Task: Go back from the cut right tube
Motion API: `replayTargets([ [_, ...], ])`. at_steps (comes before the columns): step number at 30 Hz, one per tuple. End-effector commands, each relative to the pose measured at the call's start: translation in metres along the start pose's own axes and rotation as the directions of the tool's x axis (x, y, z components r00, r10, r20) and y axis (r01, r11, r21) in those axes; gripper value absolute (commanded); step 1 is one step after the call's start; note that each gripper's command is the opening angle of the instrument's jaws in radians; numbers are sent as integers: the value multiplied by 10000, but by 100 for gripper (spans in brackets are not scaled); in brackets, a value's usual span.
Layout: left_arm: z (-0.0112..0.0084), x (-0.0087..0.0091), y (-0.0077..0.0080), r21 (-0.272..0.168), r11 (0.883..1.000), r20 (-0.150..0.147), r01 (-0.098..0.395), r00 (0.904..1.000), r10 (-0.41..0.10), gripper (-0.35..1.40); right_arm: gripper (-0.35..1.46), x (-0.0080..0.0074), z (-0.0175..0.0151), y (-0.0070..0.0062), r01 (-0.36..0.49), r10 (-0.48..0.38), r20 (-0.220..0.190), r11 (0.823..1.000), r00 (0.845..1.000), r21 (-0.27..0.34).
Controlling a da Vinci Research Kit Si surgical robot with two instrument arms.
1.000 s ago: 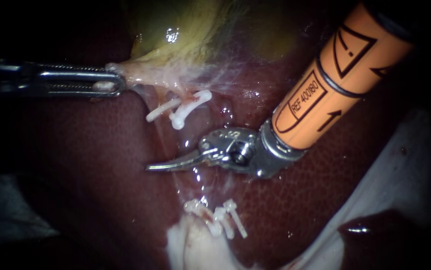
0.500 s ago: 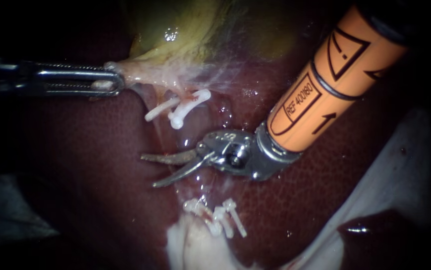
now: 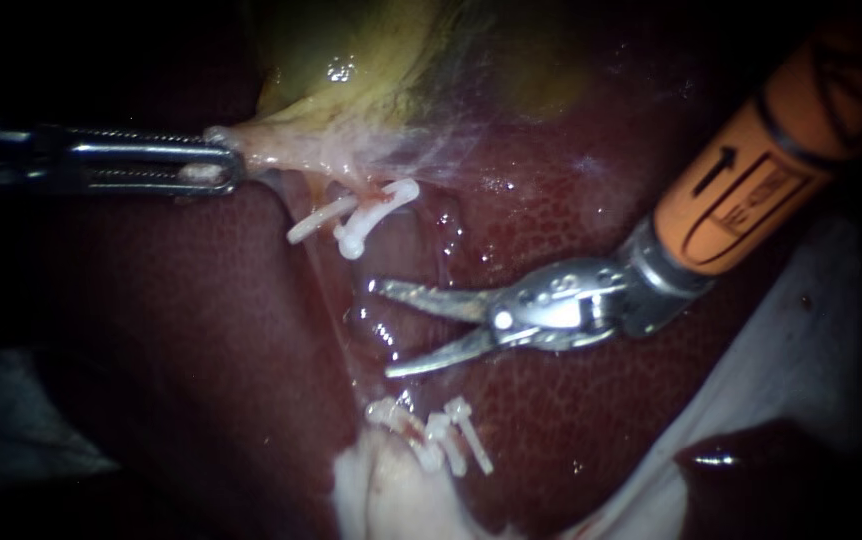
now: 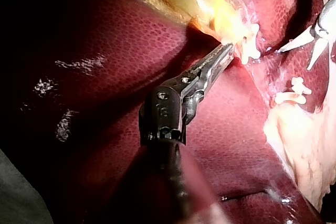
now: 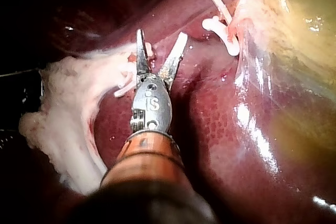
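My right instrument (image 3: 383, 328), with an orange shaft, comes in from the upper right. Its two blades stand open over the liver (image 3: 571, 420), holding nothing, in the gap between two groups of white clips. The upper clips (image 3: 356, 220) sit on the tube end under the gallbladder (image 3: 371, 70). The lower clips (image 3: 431, 430) sit on the stump by pale tissue. My left instrument (image 3: 216, 165) is shut on the gallbladder's pale neck. The right wrist view shows the open blades (image 5: 160, 38) short of the upper clips (image 5: 223, 27). In the left wrist view the jaws (image 4: 223, 56) pinch the neck.
Pale fatty tissue (image 3: 391, 500) lies under the lower clips. A band of pale tissue runs along the liver's right side, with a dark wet lobe (image 3: 751, 460) below it. Wet film glistens on the liver between the clip groups.
The right instrument's blades went from shut to wide open. The instrument drew back to the right, away from the gap between the clips. The left instrument kept its hold.
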Motion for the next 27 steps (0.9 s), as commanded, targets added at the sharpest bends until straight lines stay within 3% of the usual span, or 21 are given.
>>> replayTargets([
  [1, 0, 0, -1, -1, 10000, 0, -5, 10000, 5, -35, 145, 1, -8, 0, 180, -180, 356, 9998, 9992, 1],
  [5, 0, -1, -1, -2, 10000, 0, -6, 10000, 6, -35, 145, 9, -39, 3, 757, -731, 1314, 9970, 9886, -148],
  [10, 1, -1, -2, -6, 10000, 2, -13, 10000, 13, -35, 145, 20, -73, 8, 882, -800, 1854, 9954, 9794, -366],
  [13, 2, -3, -4, -6, 10000, 1, -22, 10000, 22, -35, 145, 21, -86, 8, 735, -711, 1825, 9973, 9806, -64],
  [22, 5, -5, -6, 9, 10000, -7, -38, 10000, 38, -35, 145, 19, -95, 7, 675, -664, 2015, 9977, 9772, 14],
  [27, 21, -15, -10, 96, 9999, -51, -99, 9999, 99, -35, 145, 18, -98, 6, 394, -380, 2007, 9992, 9789, -31],
])
